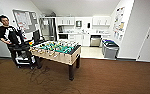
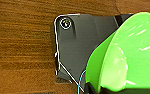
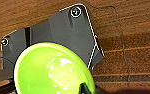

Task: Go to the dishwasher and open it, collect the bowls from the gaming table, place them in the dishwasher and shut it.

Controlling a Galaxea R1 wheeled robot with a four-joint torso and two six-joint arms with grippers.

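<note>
Close by the wrist cameras, over brown carpet [image 2: 21,50]: green bowl [image 2: 131,55], large in the right wrist view too. Left gripper, right gripper: apart or clamped, cannot tell. Judged light, thin, stiff plastic, glossy and slippery. Take by the rim, pinching the wall inside and out. Dishwasher [image 1: 95,40] well apart, in the far kitchen row.

Left wrist view: a translucent green bowl [image 2: 131,52] seen tilted, its hollow turned toward the camera with bright highlights across the inner wall and base. It lies in front of the robot's dark plate [image 2: 78,47], which bears a round fitting [image 2: 65,23] at one corner. A thin blue wire [image 2: 80,81] runs beside the bowl's rim. Behind everything lies brown floor [image 2: 21,50] with streaks like wood grain
</note>
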